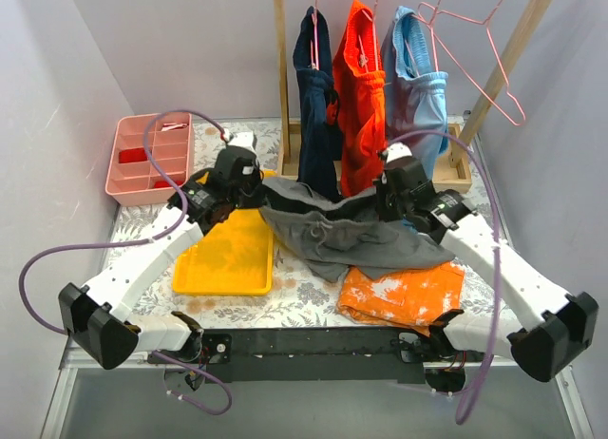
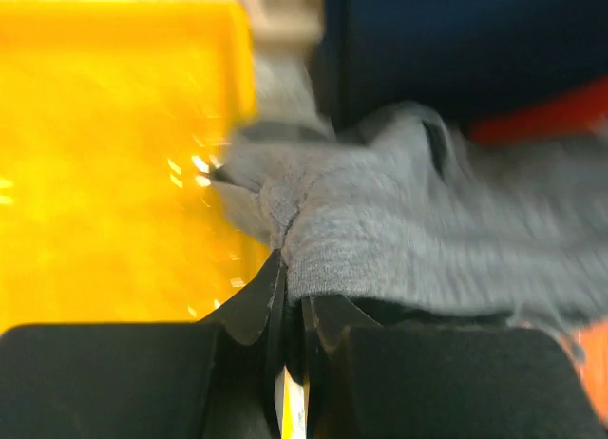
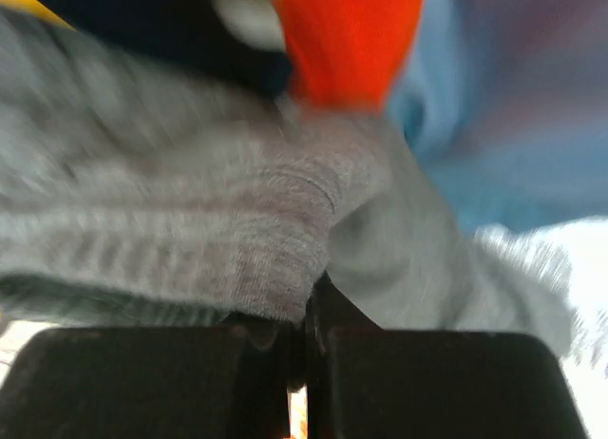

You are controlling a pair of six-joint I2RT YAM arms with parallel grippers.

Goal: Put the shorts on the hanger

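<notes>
The dark grey shorts (image 1: 347, 238) hang stretched between my two grippers above the table, the legs drooping onto the floral cloth. My left gripper (image 1: 264, 194) is shut on the left end of the waistband, seen close in the left wrist view (image 2: 290, 258) with grey fabric (image 2: 408, 230) bunched at the jaws. My right gripper (image 1: 385, 200) is shut on the right end, seen in the right wrist view (image 3: 309, 292) with grey fabric (image 3: 237, 230). An empty salmon-pink wire hanger (image 1: 484, 54) hangs tilted at the right end of the wooden rack (image 1: 518, 40).
Navy (image 1: 313, 97), orange-red (image 1: 361, 97) and light blue (image 1: 418, 87) garments hang on the rack just behind the shorts. A yellow tray (image 1: 228, 258) lies front left. An orange white-blotched cloth (image 1: 404, 295) lies front right. A pink divided bin (image 1: 152, 159) sits far left.
</notes>
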